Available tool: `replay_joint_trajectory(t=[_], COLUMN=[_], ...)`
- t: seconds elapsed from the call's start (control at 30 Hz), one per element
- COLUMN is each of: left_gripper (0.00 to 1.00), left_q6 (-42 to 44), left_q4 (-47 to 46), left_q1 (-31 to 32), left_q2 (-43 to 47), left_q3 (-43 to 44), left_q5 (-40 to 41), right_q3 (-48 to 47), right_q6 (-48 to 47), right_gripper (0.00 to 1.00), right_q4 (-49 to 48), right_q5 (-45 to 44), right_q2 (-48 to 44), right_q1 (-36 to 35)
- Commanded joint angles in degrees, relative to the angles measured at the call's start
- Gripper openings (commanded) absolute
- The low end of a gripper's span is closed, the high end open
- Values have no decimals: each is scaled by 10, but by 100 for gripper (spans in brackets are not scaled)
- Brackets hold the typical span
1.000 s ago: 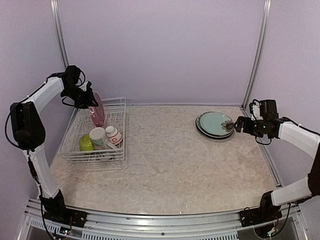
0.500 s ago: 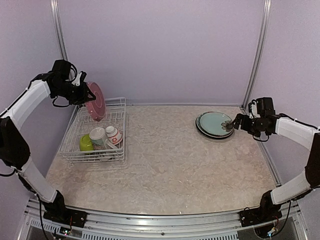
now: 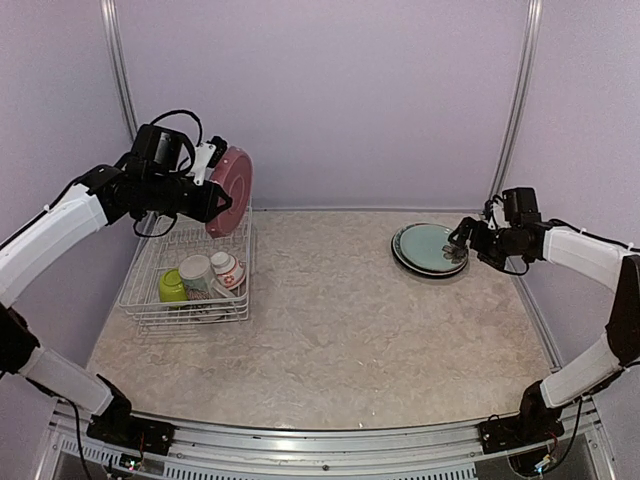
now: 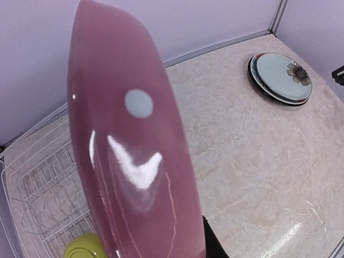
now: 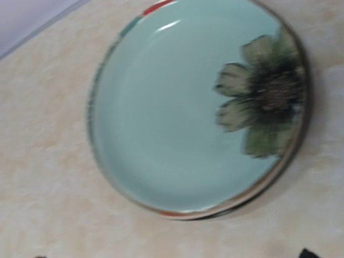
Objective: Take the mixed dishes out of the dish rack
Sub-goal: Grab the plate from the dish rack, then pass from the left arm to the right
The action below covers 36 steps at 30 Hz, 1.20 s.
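- Dishes in the dish rack (image 3: 140, 300) below the left claw (image 3: 218, 203): mug (image 3: 195, 272), lime bowl (image 3: 171, 286), small bowl (image 3: 227, 268).
- That claw clamps the pink plate (image 3: 232, 185) on edge, above the rack.
- Right claw (image 3: 462, 240), fingers apart, hovers at the flowered teal plate (image 5: 188, 107) on the desk (image 3: 350, 320).

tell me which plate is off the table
The pink plate, held by the left pincer above the dish rack; the teal flower plate lies flat at right.

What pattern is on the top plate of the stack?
Pale teal plate, dark flower by its rim; best in right wrist view.
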<state>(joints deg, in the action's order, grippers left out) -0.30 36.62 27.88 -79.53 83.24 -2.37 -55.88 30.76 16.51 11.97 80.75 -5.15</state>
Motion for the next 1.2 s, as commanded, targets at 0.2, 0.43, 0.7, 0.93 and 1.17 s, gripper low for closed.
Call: replay_joint_trajectory(t=[0.2, 0.43, 0.7, 0.93, 1.17], left_gripper=[0, 0, 0, 0, 0], left_q6=[172, 226, 256, 275, 295], left_q4=[-157, -183, -204, -217, -234], left_q1=[158, 236, 297, 322, 338], left_q2=[-7, -66, -140, -179, -207], left_q3=[-55, -71, -74, -75, -70], left_q5=[213, 288, 328, 358, 387], right_q3=[-27, -68, -128, -175, -209], right_q6=[116, 153, 198, 231, 258], right_gripper=[100, 100, 100, 99, 99], right_q4=[-79, -101, -106, -109, -120], right_q5=[107, 135, 157, 175, 206], right_q2=[49, 86, 122, 159, 221], right_q1=[-49, -103, -157, -209, -262])
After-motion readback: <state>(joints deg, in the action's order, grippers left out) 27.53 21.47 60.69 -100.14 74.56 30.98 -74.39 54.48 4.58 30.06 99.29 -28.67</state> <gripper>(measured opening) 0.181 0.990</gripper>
